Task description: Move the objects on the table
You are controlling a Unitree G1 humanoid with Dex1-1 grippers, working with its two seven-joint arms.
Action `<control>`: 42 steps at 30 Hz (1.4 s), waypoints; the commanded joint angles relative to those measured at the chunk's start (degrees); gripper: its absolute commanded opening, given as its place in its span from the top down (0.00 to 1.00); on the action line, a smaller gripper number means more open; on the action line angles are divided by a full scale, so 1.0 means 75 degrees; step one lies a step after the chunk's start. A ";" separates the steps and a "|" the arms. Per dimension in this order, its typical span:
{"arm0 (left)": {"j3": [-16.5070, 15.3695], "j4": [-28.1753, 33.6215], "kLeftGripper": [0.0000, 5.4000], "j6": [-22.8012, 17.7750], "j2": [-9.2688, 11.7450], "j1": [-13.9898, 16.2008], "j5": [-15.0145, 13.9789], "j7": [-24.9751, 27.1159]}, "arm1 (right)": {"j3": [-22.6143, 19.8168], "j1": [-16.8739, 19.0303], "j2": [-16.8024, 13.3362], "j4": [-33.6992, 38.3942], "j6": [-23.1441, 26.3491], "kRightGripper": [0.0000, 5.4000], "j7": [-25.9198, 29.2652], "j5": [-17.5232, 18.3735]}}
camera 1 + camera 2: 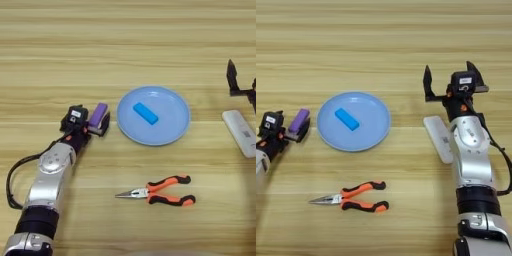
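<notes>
The left hand (96, 121) is letting go of the purple block (98, 114) beside the blue plate (172, 131). The right hand (452, 80) hovers with fingers apart; the pliers (159, 190) lie near the counter's (125, 45) front edge.

My left eye view cut off the right gripper (452, 80) at its edge. The right arm hid part of a white device (437, 136).

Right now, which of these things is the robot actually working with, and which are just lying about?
In the job:
- purple block, being let go by the left end effector

Lying about:
- pliers, on the table
- blue plate
- blue block on it
- white device
- right end effector, open, idle
</notes>
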State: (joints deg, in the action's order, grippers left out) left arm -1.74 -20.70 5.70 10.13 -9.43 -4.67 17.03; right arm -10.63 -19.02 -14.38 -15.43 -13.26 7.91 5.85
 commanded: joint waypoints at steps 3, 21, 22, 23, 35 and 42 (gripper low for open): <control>0.0009 -0.0022 0.00 0.0370 0.0014 -0.0089 0.0097 -0.0067 | 0.0024 -0.0138 0.0066 -0.0004 -0.0059 0.00 -0.0013 0.0021; 0.0056 -0.0234 0.00 0.1232 -0.0117 -0.0497 0.0161 -0.0239 | 0.0019 -0.0144 0.0096 -0.0016 -0.0082 0.00 -0.0008 -0.0008; 0.0061 -0.0256 0.00 0.1307 -0.0107 -0.0545 0.0168 -0.0225 | 0.0021 -0.0141 0.0100 -0.0011 -0.0079 0.00 -0.0012 -0.0010; 0.0063 -0.0282 0.00 0.1372 -0.0089 -0.0595 0.0180 -0.0213 | 0.0023 -0.0139 0.0104 -0.0008 -0.0076 0.00 -0.0015 -0.0010; -0.0164 -0.1594 0.00 0.2669 0.0272 -0.1623 0.0238 -0.0062 | 0.0067 -0.0172 0.0124 -0.0036 -0.0069 0.00 0.0019 -0.0015; -0.0269 -0.2774 0.00 0.3665 0.0266 -0.2323 0.0120 0.0235 | 0.0086 -0.0189 0.0093 0.0009 -0.0047 0.00 0.0036 -0.0016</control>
State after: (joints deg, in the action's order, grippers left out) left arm -3.07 -38.49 30.90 11.98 -24.17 -2.88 17.87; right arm -10.14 -19.32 -13.48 -15.62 -13.37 7.97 5.82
